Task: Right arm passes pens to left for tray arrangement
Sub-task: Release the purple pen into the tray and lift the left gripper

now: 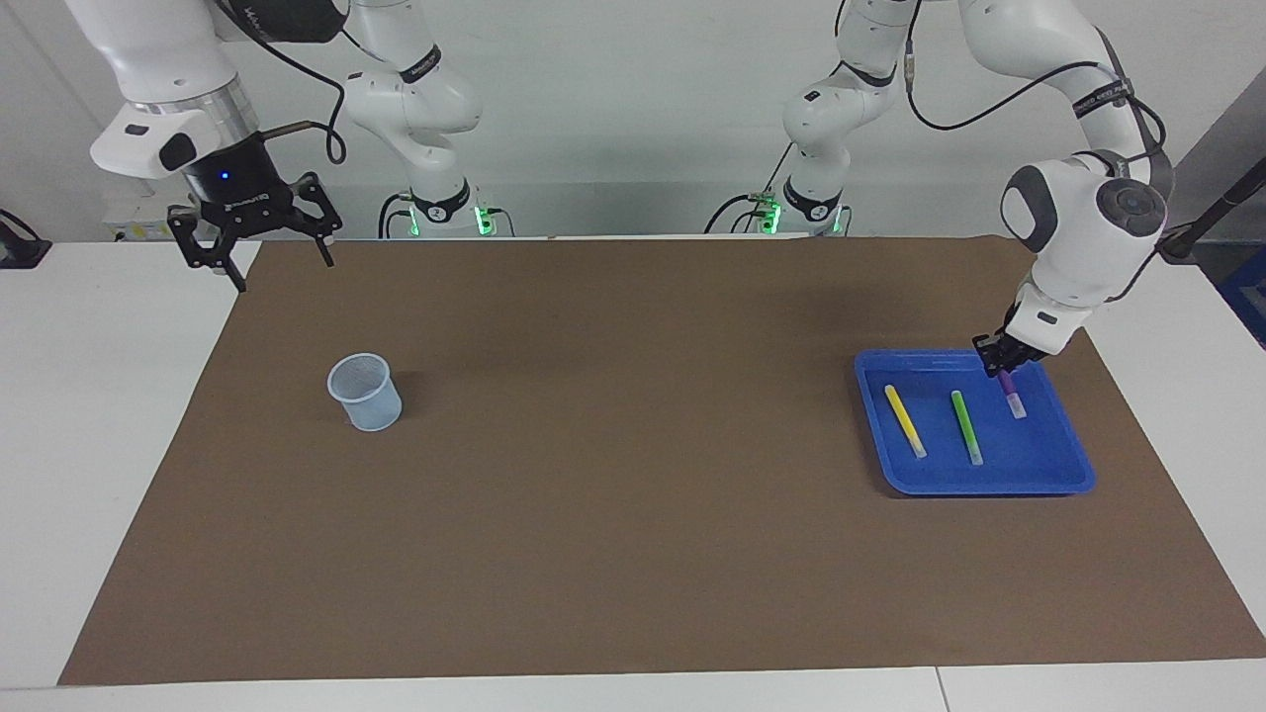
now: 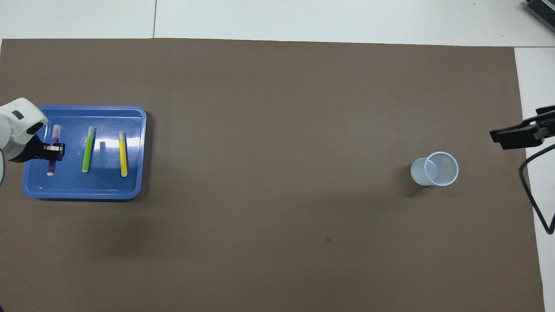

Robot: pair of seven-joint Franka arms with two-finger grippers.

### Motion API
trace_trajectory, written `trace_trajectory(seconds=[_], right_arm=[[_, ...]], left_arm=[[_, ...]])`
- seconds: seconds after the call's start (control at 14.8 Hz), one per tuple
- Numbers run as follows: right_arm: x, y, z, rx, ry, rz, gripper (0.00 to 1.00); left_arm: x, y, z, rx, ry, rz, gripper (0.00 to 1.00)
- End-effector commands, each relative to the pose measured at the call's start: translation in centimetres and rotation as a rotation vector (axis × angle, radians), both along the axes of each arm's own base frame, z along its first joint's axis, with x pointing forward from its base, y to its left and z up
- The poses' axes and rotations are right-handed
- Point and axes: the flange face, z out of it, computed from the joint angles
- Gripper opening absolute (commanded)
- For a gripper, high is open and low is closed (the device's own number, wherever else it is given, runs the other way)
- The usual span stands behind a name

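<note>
The right arm's wide black splayed-finger gripper (image 1: 255, 255) is hanging in the air over the edge of the brown paper mat (image 1: 633, 475) at the right arm's end of the table, its fingers spread wide and holding nothing; in the overhead view only a black sliver of it is showing at the frame's edge, the rest being cut off. The left arm's small narrow black gripper (image 1: 1001, 364) is in the air above the shallow bright blue plastic tray (image 1: 989, 480), which is sitting on the mat toward the left arm's end of the table, and it is clamped on the thin purple marker pen (image 1: 1012, 394). The gripper is covering part of the pen's length, so only the parts on either side of it are showing, and the pen is not yet resting on the tray floor. Lying flat in the tray are the thin green marker pen (image 1: 966, 426) and, one place further toward the right arm's end, the thin yellow marker pen (image 1: 905, 420), the three running roughly parallel and apart from one another. The small translucent pale-blue plastic cup (image 1: 365, 393) is standing upright on the mat near the right arm's end, well apart from the tray, and nothing can be made out inside it.
</note>
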Motion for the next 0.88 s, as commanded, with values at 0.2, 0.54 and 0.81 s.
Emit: trace_trajectory(seconds=[0.2,0.54,0.81], right_arm=[[0.3,-1.1,-1.4,-0.019,0.031,-0.032,1.0],[0.4,-1.7,-1.1,-0.069,0.017,-0.032,1.0],[0.5,-1.2,-1.2,-0.05,0.015,-0.041,1.0]], left_arm=[[0.5,4.7,-4.0,0.017,-0.018,-0.016,0.0],[0.5,5.2,-7.0,-0.015,-0.032,-0.003,0.0],[0.8,5.1,-8.4,-0.03,-0.052,-0.006,0.0]])
